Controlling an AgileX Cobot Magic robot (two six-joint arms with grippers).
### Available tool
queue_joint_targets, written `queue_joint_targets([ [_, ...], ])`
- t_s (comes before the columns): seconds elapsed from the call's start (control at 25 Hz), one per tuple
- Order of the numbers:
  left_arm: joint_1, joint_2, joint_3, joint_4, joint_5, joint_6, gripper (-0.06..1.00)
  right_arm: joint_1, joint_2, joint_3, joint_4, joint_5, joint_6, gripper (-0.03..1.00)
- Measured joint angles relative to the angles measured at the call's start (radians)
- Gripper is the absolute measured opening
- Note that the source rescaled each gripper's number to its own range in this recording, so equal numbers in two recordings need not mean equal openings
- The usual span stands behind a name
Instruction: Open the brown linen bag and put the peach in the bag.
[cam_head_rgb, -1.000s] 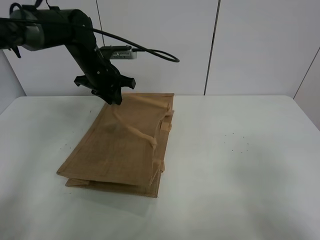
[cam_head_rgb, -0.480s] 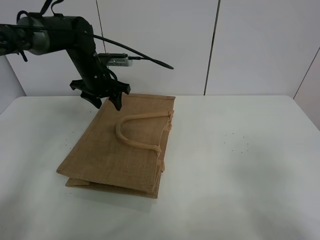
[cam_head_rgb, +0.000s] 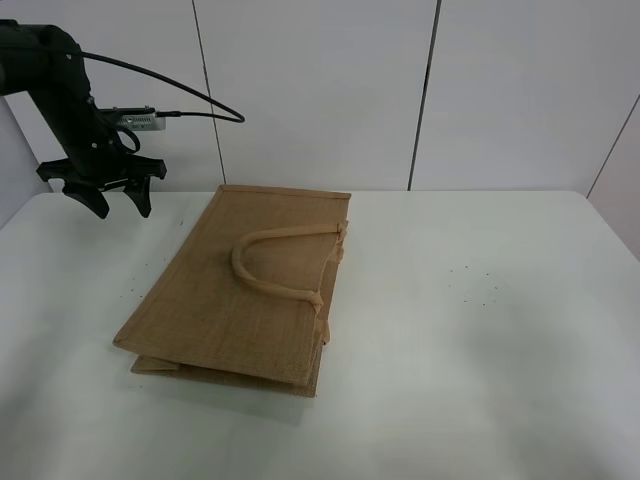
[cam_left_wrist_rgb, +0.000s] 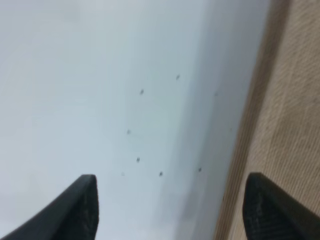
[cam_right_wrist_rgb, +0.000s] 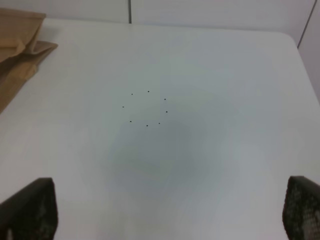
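Hovering spread-jawed and empty, the left gripper (cam_head_rgb: 110, 195) sits off the flat bag (cam_head_rgb: 240, 290); the right gripper (cam_right_wrist_rgb: 165, 210) gapes. No peach shows, so bagging may stall.

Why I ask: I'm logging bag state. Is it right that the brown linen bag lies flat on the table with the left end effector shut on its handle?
Not quite. In the exterior high view the left end effector is open and off to the side, holding nothing. The brown linen bag does lie flat on the table.
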Motion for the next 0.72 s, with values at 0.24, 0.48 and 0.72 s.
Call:
queue_joint_targets([
  [0.24, 0.003, -0.080, 0.017, -0.033, 0.079, 0.002, 0.81, 0.000, 0.000, 0.000, 0.000, 0.000, 0.000, 1.00],
  [0.48, -0.009, -0.286, 0.220, -0.013, 0.079, 0.002, 0.81, 0.000, 0.000, 0.000, 0.000, 0.000, 0.000, 1.00],
  [0.72, -0.012, -0.649, 0.591, 0.006, 0.079, 0.001, 0.81, 0.000, 0.000, 0.000, 0.000, 0.000, 0.000, 1.00],
])
